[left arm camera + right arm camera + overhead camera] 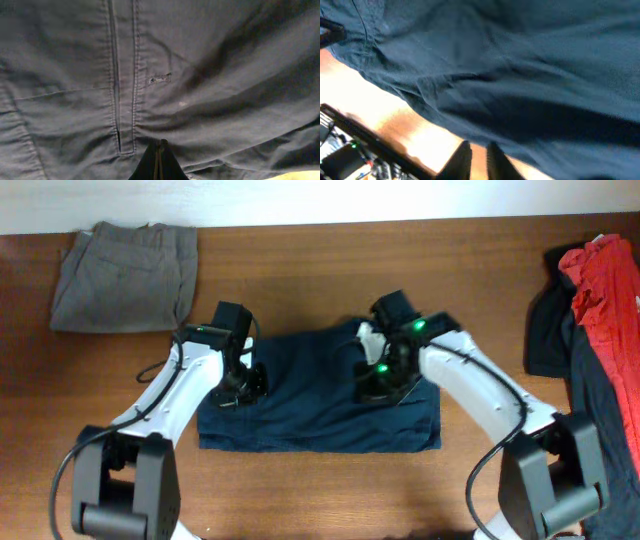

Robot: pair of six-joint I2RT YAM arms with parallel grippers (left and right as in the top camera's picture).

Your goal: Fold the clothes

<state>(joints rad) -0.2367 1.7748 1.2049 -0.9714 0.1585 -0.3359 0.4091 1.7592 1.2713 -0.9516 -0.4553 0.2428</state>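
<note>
Two hands (243,386) (379,384), one navy trousers (310,405), one grey trousers (125,275)

- The worktop (330,480) is reddish-brown wood with a faint grain running side to side, and it fills most of the overhead view.
- In the right wrist view it shows as a glossy orange-brown band with bright glare at the left.
- A plain white strip (320,200) runs along the worktop's far edge; whether it is wall or floor is unclear.

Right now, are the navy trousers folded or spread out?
Folded: the navy trousers lie as a compact rectangle, with no legs extended.
</note>
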